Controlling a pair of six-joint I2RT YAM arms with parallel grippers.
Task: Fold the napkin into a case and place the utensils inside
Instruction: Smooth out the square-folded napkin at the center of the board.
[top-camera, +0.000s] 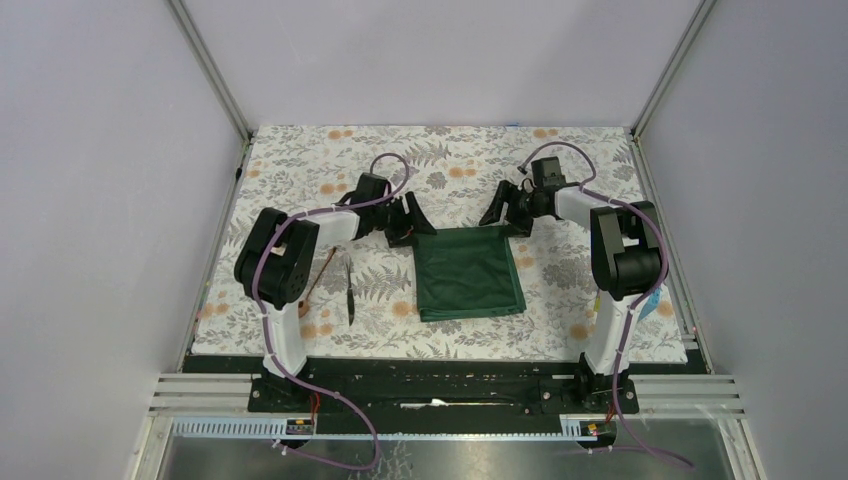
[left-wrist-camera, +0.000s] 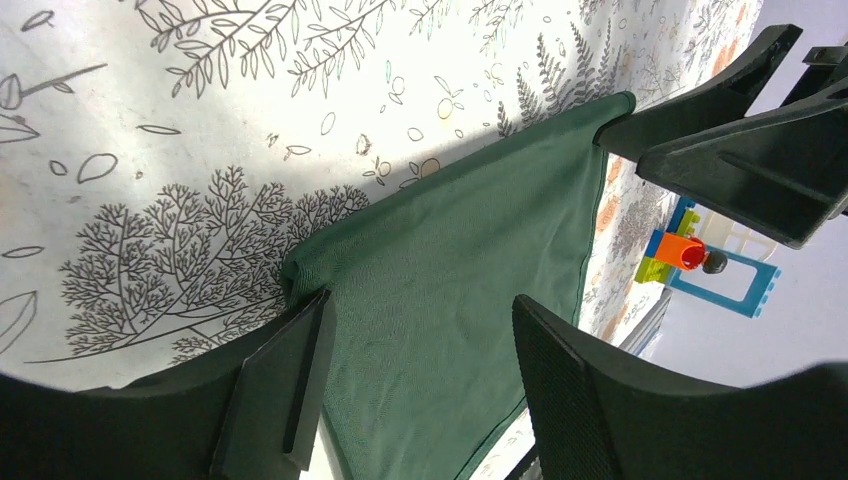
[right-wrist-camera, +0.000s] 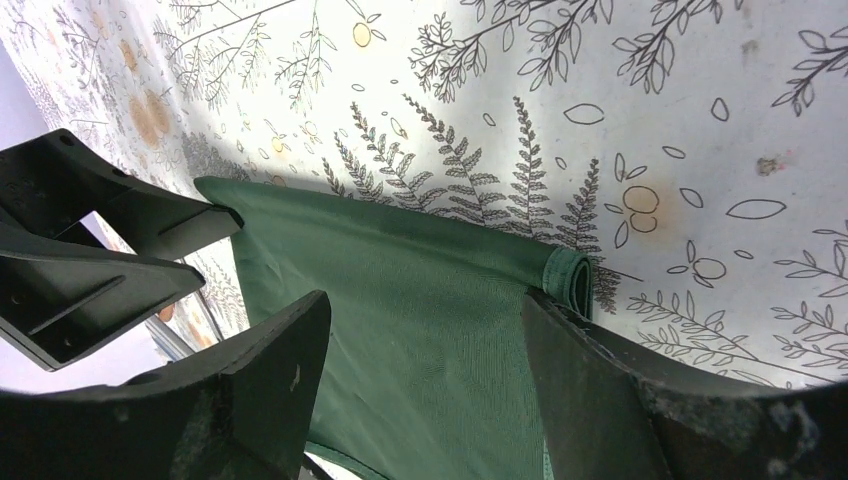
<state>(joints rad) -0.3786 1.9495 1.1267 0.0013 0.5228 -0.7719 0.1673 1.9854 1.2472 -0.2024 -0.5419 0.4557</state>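
Observation:
The dark green napkin (top-camera: 468, 275) lies flat on the floral tablecloth, with a fold along its far edge. My left gripper (top-camera: 417, 224) is open, its jaws straddling the napkin's far left corner (left-wrist-camera: 300, 265). My right gripper (top-camera: 506, 214) is open, its jaws straddling the far right corner, where the edge curls into a small roll (right-wrist-camera: 570, 280). In the wrist views each gripper (left-wrist-camera: 420, 300) (right-wrist-camera: 425, 297) has green cloth (left-wrist-camera: 450, 250) (right-wrist-camera: 420, 280) between its fingers, not pinched. The copper spoon (top-camera: 322, 278) and the black-handled fork (top-camera: 350, 290) lie side by side left of the napkin.
The floral tablecloth (top-camera: 450, 150) covers the table between grey walls. Small bright toy blocks on a blue frame (left-wrist-camera: 690, 255) show beyond the right gripper in the left wrist view. The arm bases stand on a black rail (top-camera: 440, 385) at the near edge.

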